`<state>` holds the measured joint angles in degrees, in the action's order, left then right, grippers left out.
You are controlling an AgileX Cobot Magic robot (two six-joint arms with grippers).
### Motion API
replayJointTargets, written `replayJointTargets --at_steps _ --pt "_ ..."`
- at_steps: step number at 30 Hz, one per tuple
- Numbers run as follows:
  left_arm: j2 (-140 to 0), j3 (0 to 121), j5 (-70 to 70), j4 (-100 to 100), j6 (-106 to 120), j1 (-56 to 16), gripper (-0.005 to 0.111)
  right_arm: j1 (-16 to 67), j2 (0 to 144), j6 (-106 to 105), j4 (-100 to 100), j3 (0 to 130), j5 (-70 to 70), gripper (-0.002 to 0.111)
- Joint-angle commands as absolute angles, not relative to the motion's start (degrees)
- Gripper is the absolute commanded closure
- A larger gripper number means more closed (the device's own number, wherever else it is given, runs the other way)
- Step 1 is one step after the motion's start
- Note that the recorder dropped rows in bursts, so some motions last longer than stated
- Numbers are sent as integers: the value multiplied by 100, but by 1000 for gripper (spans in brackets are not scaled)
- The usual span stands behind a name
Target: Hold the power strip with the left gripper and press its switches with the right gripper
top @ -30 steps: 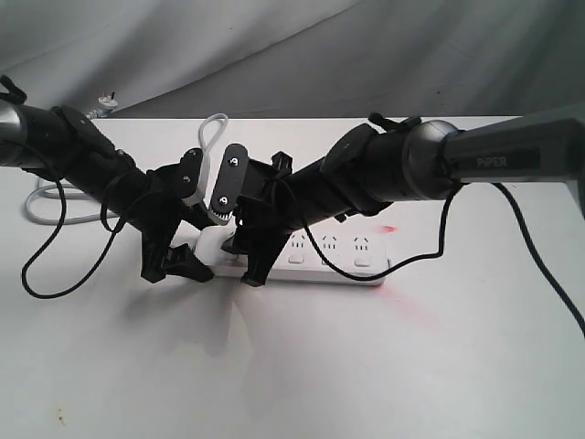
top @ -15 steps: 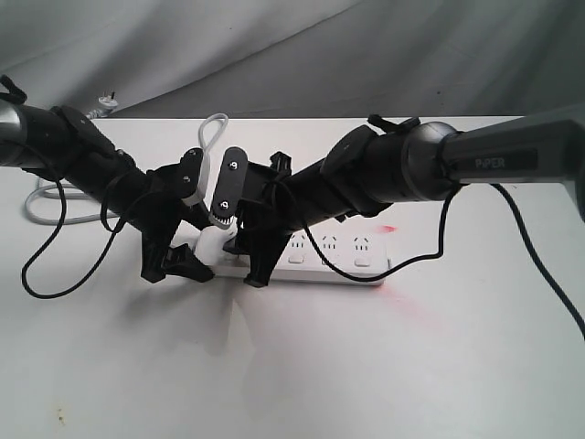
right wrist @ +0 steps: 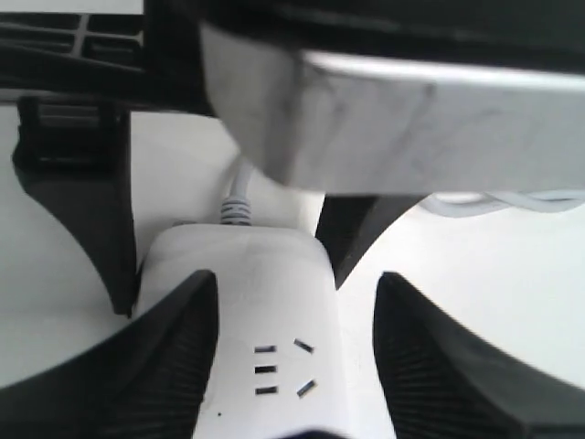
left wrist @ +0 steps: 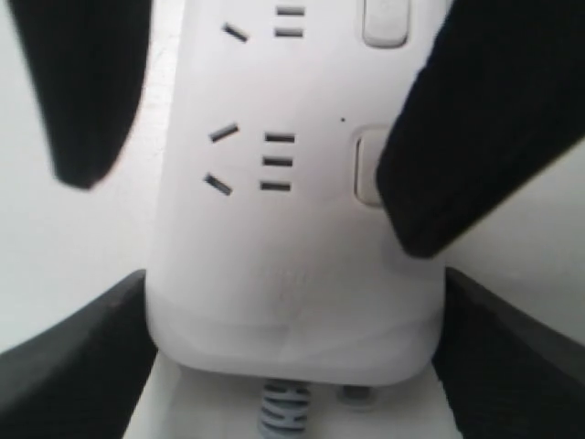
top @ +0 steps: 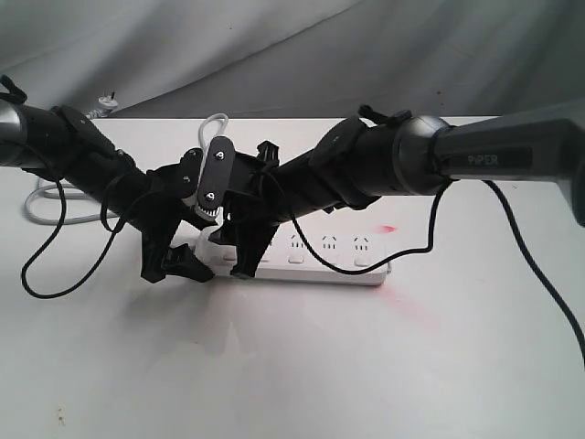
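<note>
My left gripper (left wrist: 292, 293) is clamped on the cord end of the power strip (top: 320, 267), one finger against each long side. The strip lies flat on the white table (top: 366, 366) in the middle of the exterior view, running from my crossed claws toward the right. Its grey cord (right wrist: 236, 206) leaves the end I hold. My right gripper (right wrist: 297, 283) reaches in from the right of that view and stands over the same end, jaws wide apart. In the left wrist view one of its fingertips (left wrist: 439, 210) covers part of the switch (left wrist: 364, 169) nearest the cord; whether it bears down I cannot tell.
</note>
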<state>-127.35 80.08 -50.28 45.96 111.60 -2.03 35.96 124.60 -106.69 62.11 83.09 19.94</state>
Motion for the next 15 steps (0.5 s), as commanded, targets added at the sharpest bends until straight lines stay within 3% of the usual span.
replayJointTargets --at_steps 1,15 --pt "-12760 8029 -5121 4655 11148 -232 52 3595 12578 -10645 6207 8312 1965 60" --pt "-12760 8029 -5121 4655 11148 -232 52 3452 12635 -10582 6169 8312 2058 60"
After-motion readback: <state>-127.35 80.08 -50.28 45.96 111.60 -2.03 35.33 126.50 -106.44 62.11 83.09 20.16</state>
